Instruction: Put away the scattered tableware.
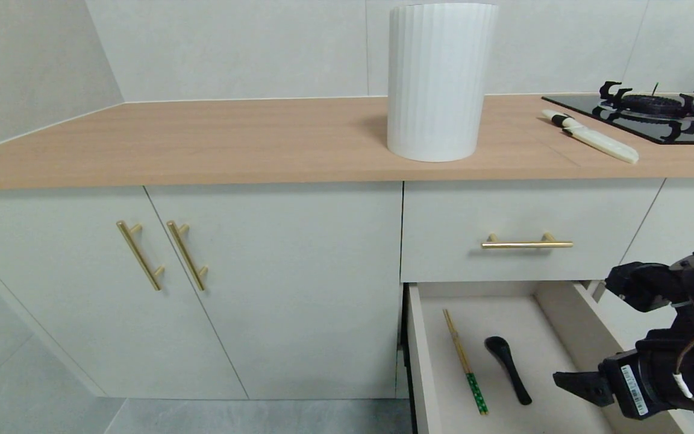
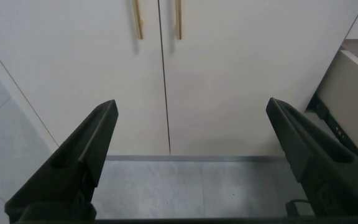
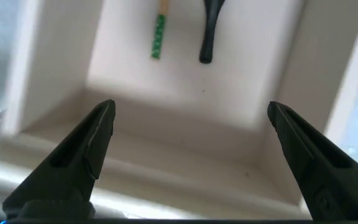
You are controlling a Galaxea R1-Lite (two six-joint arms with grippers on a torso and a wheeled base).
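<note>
The right end effector [image 1: 615,337] hangs with its jaws apart and empty near the right side of the open drawer [image 1: 419,361]. In the drawer, chopsticks [image 1: 465,361] and a black spoon [image 1: 508,369] lie side by side (close, not touching). The left end effector [image 2: 191,162], jaws apart and empty too, faces the cabinet doors [image 2: 229,81]. On the tabletop [image 1: 202,141] a knife [image 1: 592,137] lies between a white ribbed container [image 1: 437,81] and the stove [image 1: 654,114].

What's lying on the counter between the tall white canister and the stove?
A white-bladed knife lies there, between the canister and the stove, nearer the stove; the head view shows it.
</note>
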